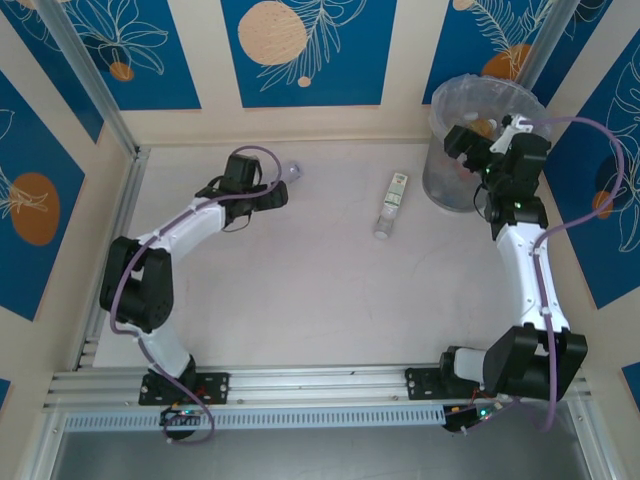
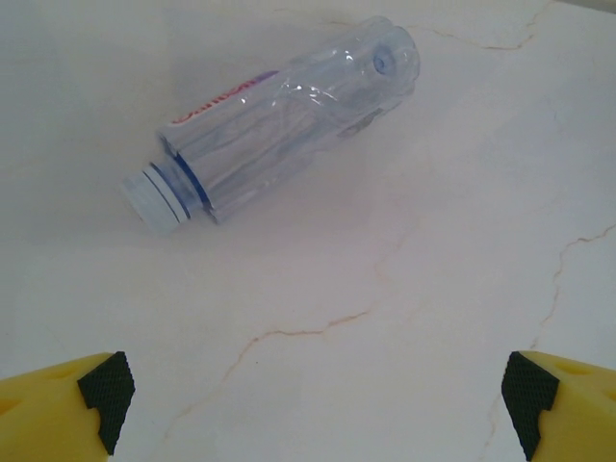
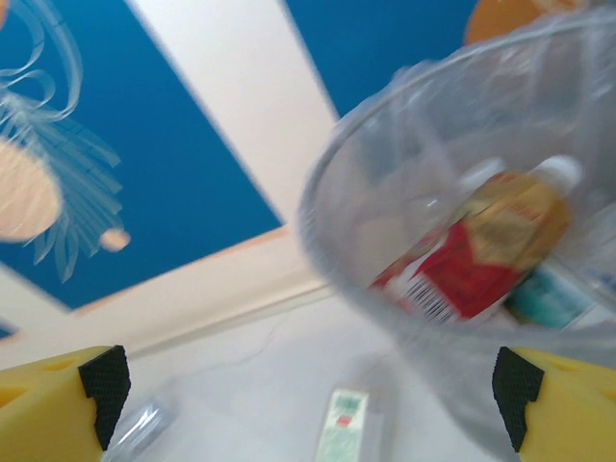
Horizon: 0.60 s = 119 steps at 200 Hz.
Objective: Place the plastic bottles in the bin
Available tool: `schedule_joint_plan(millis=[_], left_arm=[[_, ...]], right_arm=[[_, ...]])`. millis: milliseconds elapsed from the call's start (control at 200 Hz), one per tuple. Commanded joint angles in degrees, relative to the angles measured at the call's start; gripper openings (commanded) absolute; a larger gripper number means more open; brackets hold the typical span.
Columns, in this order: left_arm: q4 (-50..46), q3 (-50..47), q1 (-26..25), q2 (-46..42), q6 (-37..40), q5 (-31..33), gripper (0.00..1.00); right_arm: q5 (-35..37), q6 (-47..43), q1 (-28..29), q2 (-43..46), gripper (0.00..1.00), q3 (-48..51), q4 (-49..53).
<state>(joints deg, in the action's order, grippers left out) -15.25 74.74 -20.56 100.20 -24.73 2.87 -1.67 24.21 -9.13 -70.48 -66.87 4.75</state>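
A clear plastic bottle (image 2: 289,115) with a red-lettered label and a blue neck ring lies on its side on the table, ahead of my left gripper (image 2: 318,395), which is open and empty. From above, that bottle (image 1: 292,170) peeks out just past the left gripper (image 1: 272,192). A green-white bottle (image 1: 393,203) lies mid-table. My right gripper (image 1: 462,138) hangs open and empty at the near rim of the bin (image 1: 450,185). In the right wrist view the bin (image 3: 332,164) holds a red-labelled bottle (image 3: 472,255). Below it on the table lies the green-white bottle (image 3: 342,428).
Blue-and-cream patterned walls (image 1: 300,50) close in the table at the back and both sides. An aluminium rail (image 1: 300,385) runs along the near edge by the arm bases. The bin stands in the back right corner.
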Motion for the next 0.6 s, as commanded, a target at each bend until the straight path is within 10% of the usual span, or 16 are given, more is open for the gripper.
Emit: schedule_joint_plan(millis=[0, 590], left_arm=[[-4.3, 2.2, 1.7, 1.2, 8.7, -3.8, 1.00], [-9.5, 12.5, 8.2, 10.7, 32.0, -8.0, 1.00]], right_arm=[[-12.6, -3.2, 1.6, 3.6, 0.99, 3.3, -2.1], [-9.7, -5.4, 11.2, 12.1, 0.99, 12.9, 5.0]])
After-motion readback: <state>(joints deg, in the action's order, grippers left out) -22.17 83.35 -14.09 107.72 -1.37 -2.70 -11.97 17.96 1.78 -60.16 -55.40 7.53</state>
